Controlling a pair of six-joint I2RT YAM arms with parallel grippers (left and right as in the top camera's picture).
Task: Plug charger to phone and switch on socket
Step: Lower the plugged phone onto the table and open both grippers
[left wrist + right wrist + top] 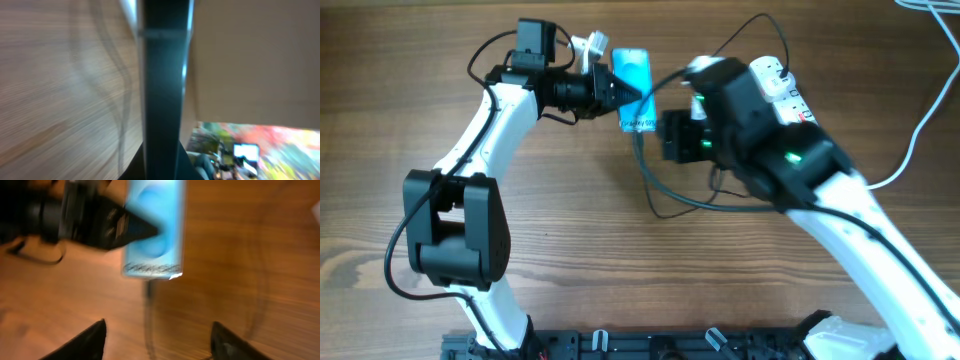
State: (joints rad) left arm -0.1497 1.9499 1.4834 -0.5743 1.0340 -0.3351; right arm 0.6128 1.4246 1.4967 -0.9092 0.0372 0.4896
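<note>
The phone (632, 66) with its cyan screen is held well above the table by my left gripper (623, 93), which is shut on its long edges. In the right wrist view the phone (155, 210) shows with the dark left fingers (127, 227) across it. The left wrist view is blurred and shows the phone (162, 90) edge-on between the jaws. The black charger cable (655, 195) runs up to the phone's near short edge (149, 287); blur hides whether it is seated. My right gripper (160, 342) is open and empty just to the right of that edge. The white socket (782, 85) lies partly under my right arm.
The thick white cord (925, 110) runs off the socket toward the back right corner. The black cable loops across the table under my right arm (820, 170). The left arm (480, 130) reaches in from the left.
</note>
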